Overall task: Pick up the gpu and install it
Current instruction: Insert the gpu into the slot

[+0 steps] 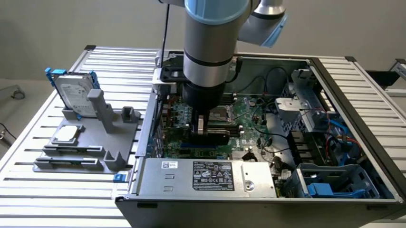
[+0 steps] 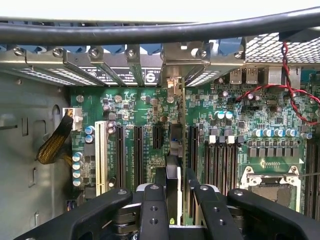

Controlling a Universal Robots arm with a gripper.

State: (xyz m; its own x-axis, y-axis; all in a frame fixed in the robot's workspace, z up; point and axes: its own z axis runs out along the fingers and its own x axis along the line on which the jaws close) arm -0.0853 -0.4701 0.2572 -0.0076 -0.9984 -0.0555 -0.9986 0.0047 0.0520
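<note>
Where my arm goes down: into the open computer case (image 1: pixel 254 212), which lies on its side with the top open.
My gripper (image 1: pixel 207 133): the two fingers (image 2: pixel 153 210) pinch the gpu (image 2: pixel 173 192) from both sides, so my tool is closed on the card.
Place of the gpu: low over the green board (image 2: pixel 145 102), near the middle of the case, among the long black slots (image 2: pixel 137 155).
How the gpu stands: up on its thin edge, with its flat sides facing my fingers.
Long side of the gpu: it runs straight away from my fingers toward the row of silver slot covers (image 2: pixel 75 62) on the case wall, the same way as the black slots.
Bottom edge of the gpu: I cannot tell if it touches a slot.
Table (image 1: pixel 38 199): silver metal with long ribs; the case sits on it.
Grey holder (image 1: pixel 95 137): on the table at the exterior view's left, well apart from the gpu; a hard drive (image 1: pixel 73 97) with a blue frame stands in it.
Room: a plain pale wall (image 1: pixel 63 23) behind the table.
Cable (image 2: pixel 160 31): thick and black, crossing close to my camera.
</note>
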